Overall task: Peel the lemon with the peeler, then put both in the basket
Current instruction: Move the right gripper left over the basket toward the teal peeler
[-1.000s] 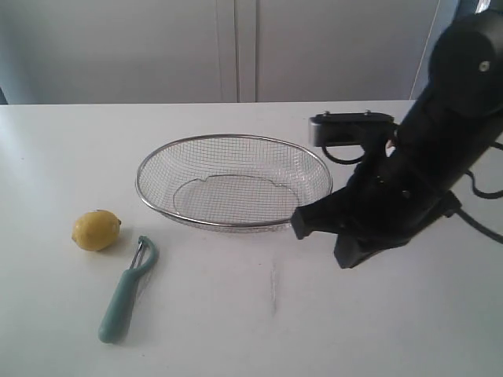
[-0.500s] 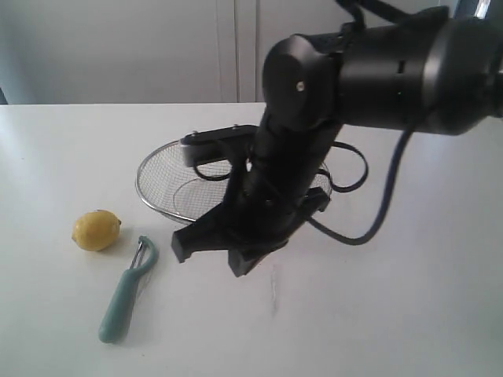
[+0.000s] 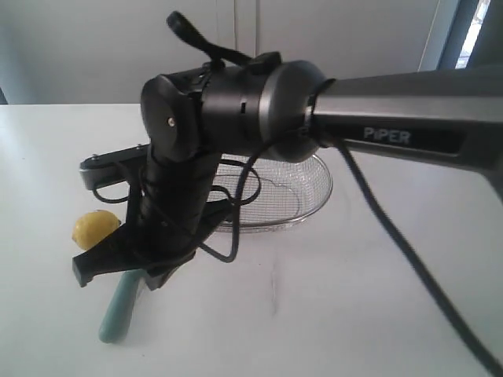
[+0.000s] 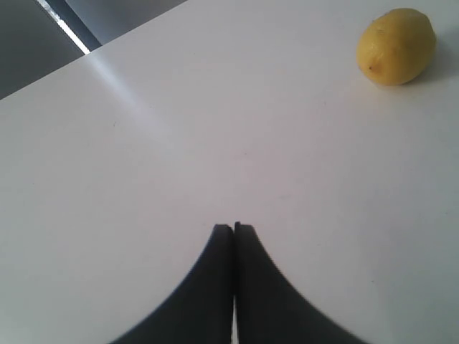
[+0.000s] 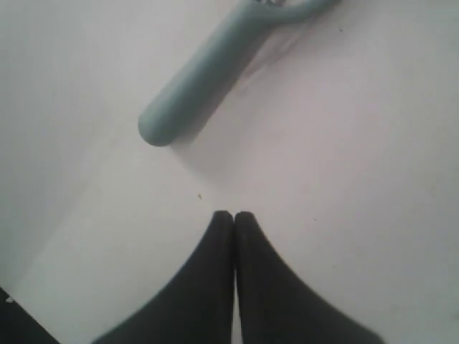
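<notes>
Peeler head, perhaps half the basket, part of lemon behind right arm

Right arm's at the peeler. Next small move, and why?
Probably open the right pincer first: its jaws are pressed together with nothing between them, and the peeler lies loose, handle end nearest, just ahead of it, so it cannot grasp as it stands.

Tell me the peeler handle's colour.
The peeler handle is pale teal-green, clearest in the right wrist view.

Readable text: one brand mark, "PiPER"

Pale lettering on a dark strip along the grey link of the right arm; seen in the exterior view only; capitals with a lower-case i; reads left to right, slightly tilted with the link
</notes>
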`<state>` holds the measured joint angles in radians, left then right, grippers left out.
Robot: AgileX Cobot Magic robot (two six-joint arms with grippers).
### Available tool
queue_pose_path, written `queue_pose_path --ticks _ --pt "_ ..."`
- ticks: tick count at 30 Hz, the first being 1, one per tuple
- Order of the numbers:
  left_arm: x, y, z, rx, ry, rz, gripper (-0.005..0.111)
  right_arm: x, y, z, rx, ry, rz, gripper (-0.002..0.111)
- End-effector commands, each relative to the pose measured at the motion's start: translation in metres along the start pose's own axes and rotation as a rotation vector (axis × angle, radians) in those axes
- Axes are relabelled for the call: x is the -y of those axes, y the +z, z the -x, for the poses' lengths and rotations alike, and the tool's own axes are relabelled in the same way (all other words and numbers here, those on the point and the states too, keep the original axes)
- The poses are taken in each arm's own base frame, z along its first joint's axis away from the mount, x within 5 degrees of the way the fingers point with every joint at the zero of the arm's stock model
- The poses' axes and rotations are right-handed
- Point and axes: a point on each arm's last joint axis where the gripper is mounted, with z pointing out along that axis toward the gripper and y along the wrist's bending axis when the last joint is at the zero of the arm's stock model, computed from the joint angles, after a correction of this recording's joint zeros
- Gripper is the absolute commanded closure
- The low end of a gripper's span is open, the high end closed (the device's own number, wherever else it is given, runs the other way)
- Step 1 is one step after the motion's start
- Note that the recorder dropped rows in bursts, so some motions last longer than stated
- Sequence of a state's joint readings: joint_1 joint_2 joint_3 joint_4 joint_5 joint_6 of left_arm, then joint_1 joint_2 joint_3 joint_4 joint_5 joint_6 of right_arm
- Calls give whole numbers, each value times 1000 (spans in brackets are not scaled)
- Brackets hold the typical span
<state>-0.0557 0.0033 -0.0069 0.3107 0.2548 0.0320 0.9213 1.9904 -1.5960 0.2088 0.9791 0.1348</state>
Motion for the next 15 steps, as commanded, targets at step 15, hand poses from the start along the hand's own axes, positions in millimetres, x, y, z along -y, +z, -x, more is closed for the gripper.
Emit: queue_pose_path --ticks 15 --pt "0 1 -2 -4 -2 4 107 -21 29 25 158 265 106 108"
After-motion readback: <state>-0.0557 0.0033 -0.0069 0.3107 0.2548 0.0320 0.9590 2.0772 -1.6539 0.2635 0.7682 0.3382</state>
